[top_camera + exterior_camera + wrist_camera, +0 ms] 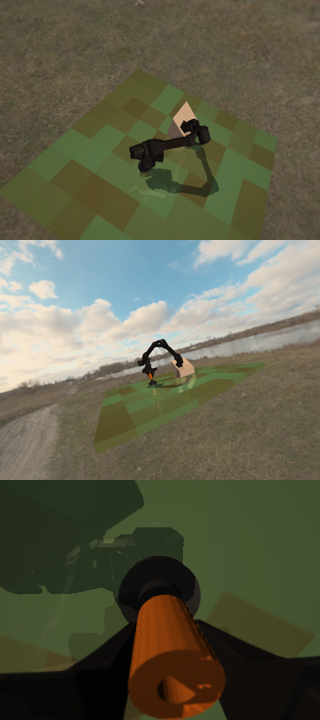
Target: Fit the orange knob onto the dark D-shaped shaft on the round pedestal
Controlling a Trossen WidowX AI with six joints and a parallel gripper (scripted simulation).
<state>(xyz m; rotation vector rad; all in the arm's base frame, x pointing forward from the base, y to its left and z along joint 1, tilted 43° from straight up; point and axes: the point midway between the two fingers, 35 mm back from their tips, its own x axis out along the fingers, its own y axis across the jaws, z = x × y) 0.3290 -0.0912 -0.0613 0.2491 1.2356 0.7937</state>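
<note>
My gripper (150, 373) (165, 626) is shut on the orange knob (150, 376) (165, 635), with a dark finger on each side of it. The knob looks about upright in the exterior view. Its near end, with a hole, faces the wrist camera. The dark round pedestal (152, 383) (131, 582) is directly below the knob. A dark round stub, apparently the shaft (159, 587), shows at the knob's far end in the wrist view. I cannot tell whether the knob touches it or sits partly over it. The shaft's flat side is hidden. In the top view, the arm covers the pedestal.
The arm (175, 143) (169, 350) reaches over from a pale, slanted block (185, 112) (188, 369) under its base. The block stands on the shiny green and brown checkered table (108, 165) (113, 418). The arm's shadow and reflection lie around the pedestal.
</note>
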